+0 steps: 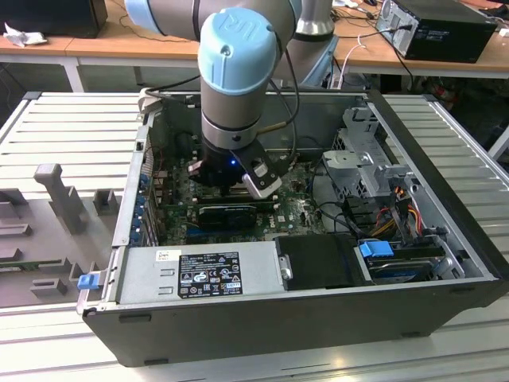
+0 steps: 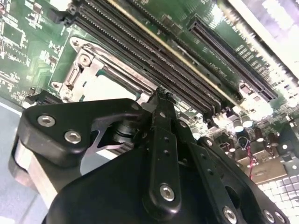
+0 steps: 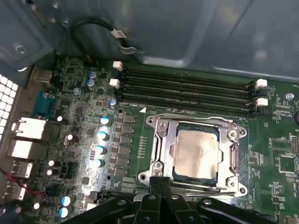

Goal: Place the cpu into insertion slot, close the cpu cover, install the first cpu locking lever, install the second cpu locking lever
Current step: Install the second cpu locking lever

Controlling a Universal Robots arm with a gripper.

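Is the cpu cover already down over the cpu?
Yes, in the first wrist view the cpu cover lies flat, framing the cpu through its window.

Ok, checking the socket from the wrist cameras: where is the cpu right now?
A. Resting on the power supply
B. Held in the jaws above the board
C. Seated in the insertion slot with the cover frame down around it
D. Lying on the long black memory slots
C. In the first wrist view the cpu lies flat inside the insertion slot, its pale face showing through the window of the cpu cover, which lies down around it.

Arm (image 1: pixel 238 72) pointing down, hand (image 3: pixel 160 181) (fingers together)
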